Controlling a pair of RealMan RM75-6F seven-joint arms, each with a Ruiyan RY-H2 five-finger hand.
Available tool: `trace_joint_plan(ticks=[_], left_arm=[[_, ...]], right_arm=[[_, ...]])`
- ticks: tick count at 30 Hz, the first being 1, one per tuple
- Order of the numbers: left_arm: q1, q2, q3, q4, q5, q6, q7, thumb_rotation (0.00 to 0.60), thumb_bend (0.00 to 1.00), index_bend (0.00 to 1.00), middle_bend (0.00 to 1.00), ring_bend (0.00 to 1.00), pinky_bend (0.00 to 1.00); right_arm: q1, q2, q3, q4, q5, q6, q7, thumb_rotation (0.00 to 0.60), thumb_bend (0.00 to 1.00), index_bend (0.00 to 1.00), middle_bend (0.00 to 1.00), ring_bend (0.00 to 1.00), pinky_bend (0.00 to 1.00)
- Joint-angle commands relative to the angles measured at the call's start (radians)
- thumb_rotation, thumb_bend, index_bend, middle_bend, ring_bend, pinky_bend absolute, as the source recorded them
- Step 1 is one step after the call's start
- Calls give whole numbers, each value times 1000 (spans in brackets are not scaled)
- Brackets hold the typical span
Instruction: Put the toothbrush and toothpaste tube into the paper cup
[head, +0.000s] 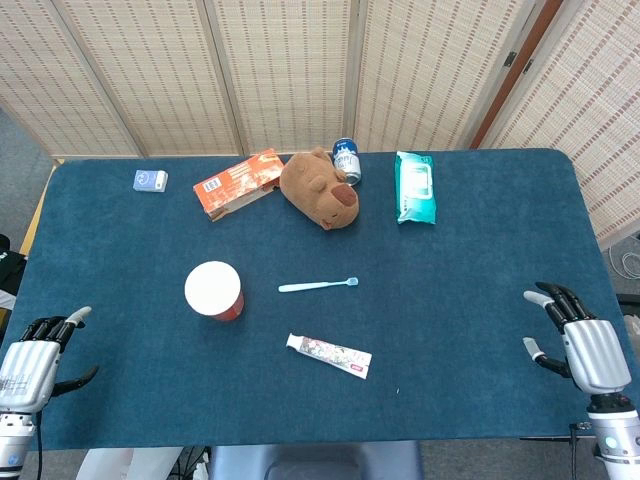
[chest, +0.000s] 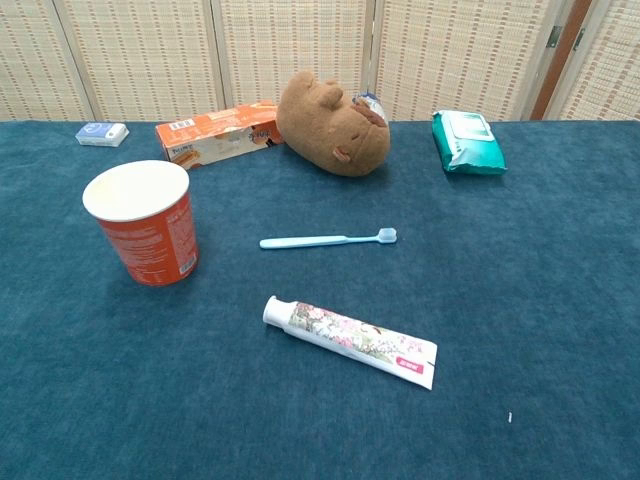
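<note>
A red paper cup (head: 214, 290) (chest: 145, 222) with a white inside stands upright left of the table's middle. To its right a light blue toothbrush (head: 318, 286) (chest: 328, 240) lies flat, head pointing right. Nearer the front edge lies a white floral toothpaste tube (head: 329, 355) (chest: 350, 340), cap to the left. My left hand (head: 32, 365) hovers at the front left corner, fingers apart and holding nothing. My right hand (head: 578, 340) is at the front right edge, also spread and holding nothing. Neither hand shows in the chest view.
Along the back stand an orange box (head: 238, 183) (chest: 218, 133), a brown plush animal (head: 320, 189) (chest: 331, 125), a blue can (head: 347, 160) behind it, a teal wipes pack (head: 414, 187) (chest: 467, 141) and a small blue-white packet (head: 150, 180) (chest: 102, 133). Blue cloth covers the table (head: 460, 300).
</note>
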Motion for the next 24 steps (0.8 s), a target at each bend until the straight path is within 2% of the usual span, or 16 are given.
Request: trace_joint_plan(ticks=[1,10,19,24], left_arm=[[3,1,0,-3,3,7,2,600,151,159,330,240,221],[3,-2,4,0,1,-1,-22,600,150,163,258,221,221],[-10,-14,4,19,36,3,-43,600,150,160,196,166,208],[-33,-11,2,21,24,-41,-49,600,150,159,194,157,204]], right_arm=[[0,-2,-3,-3,-2,-2,-4,600,229,271,190,158,488],[5,2,-9,-16,-9,-12,-11,600,231,271,190,158,488],[-9,23,-15,-55,-38,28,-20,600,231,271,190,157,481],[-7,54,-11,-124,-35,22,-92,600,231,271,190,155,478]])
